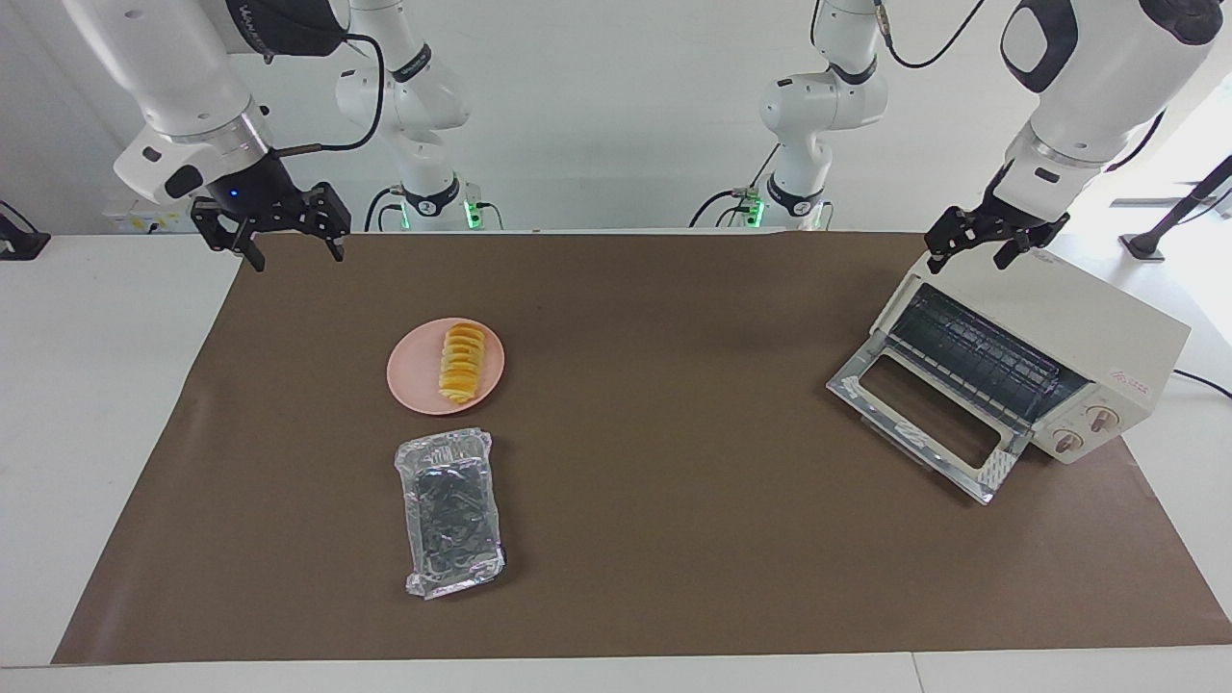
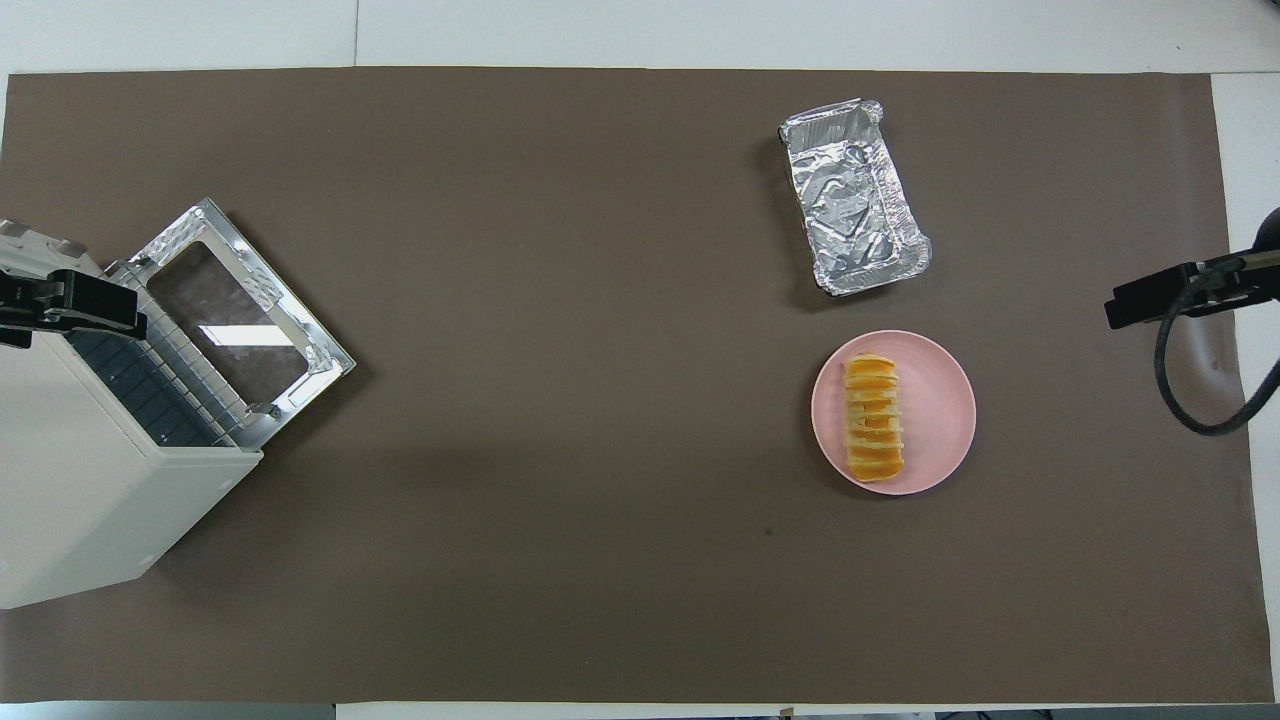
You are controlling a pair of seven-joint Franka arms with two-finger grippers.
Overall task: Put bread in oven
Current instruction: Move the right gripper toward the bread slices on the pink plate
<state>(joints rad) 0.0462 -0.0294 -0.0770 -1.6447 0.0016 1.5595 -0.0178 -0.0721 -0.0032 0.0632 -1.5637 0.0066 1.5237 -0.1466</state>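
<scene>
At the right arm's end of the table (image 1: 96, 404): right gripper (image 1: 295, 247), raised over the brown mat (image 1: 674, 404), about midway between its long edges. Fingers spread apart, with nothing between them. Well apart from the plate.

Further along toward the middle, on the mat: round pink plate (image 1: 409, 382), with the bread (image 1: 461, 362) lying on it. Yellow-orange, ridged like a row of slices, long axis running from the robots' side outward. Set slightly off the plate's centre, wholly within the rim. Touched by neither gripper.

Just beside the plate and farther from the robots: crinkled silver foil tray (image 1: 401, 467), lying flat and open side up. Close to the plate but not touching it, long axis running roughly the same way as the bread's.

Then a wide stretch of bare mat.

Toward the left arm's end: the oven (image 1: 1116, 337), cream-white and boxy, turned at an angle so that its front faces the middle of the table. Glass door (image 1: 991, 472) folded fully down, resting on the mat in front of the opening. Wire rack (image 1: 972, 351) visible inside, with nothing on it. Two round knobs (image 1: 1100, 417) on the front panel beside the opening. Well apart from the bread.

Over the oven's top, towards the end farther from the robots: left gripper (image 1: 970, 258), pointing down. Fingers apart, gripping nothing. Tips above the top of the oven, clear of it.
</scene>
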